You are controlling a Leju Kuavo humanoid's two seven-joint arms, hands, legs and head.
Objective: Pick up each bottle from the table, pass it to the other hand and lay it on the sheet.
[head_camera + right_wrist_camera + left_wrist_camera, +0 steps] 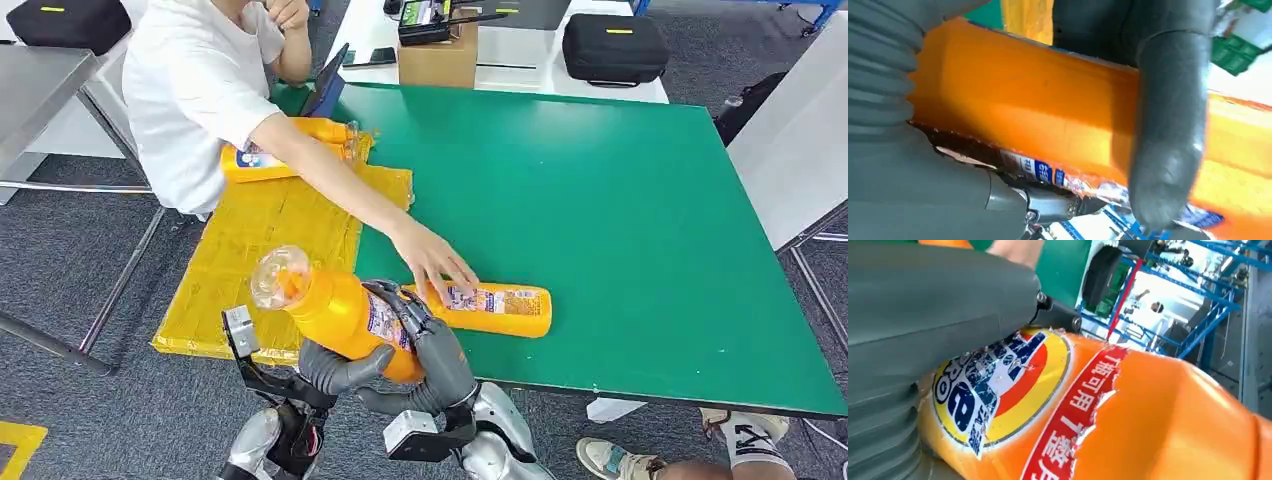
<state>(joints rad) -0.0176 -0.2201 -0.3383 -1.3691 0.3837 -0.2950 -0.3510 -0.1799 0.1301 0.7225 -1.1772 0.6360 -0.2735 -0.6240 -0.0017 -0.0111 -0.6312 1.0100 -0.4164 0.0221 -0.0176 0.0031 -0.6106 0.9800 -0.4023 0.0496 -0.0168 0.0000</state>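
Note:
An orange bottle (325, 300) with a clear cap hangs tilted above the near edge of the green table (600, 200), cap toward the yellow sheet (260, 250). Both my hands are at it: the left hand (338, 368) cups it from below, and the right hand (432, 345) is open at its base end. Up close, the bottle's label (998, 385) lies against my left hand (923, 340), and my left hand's thumb (1168, 140) crosses the orange body (1048, 110). A second bottle (500, 309) lies on the table under a person's hand (435, 262). Two more bottles lie on the sheet's far end.
A person in a white shirt (200, 90) sits at the table's left, arm reaching across the sheet. A cardboard box (438, 55) and a black case (613, 45) stand beyond the far edge. Someone's shoe (620, 460) is at the near right.

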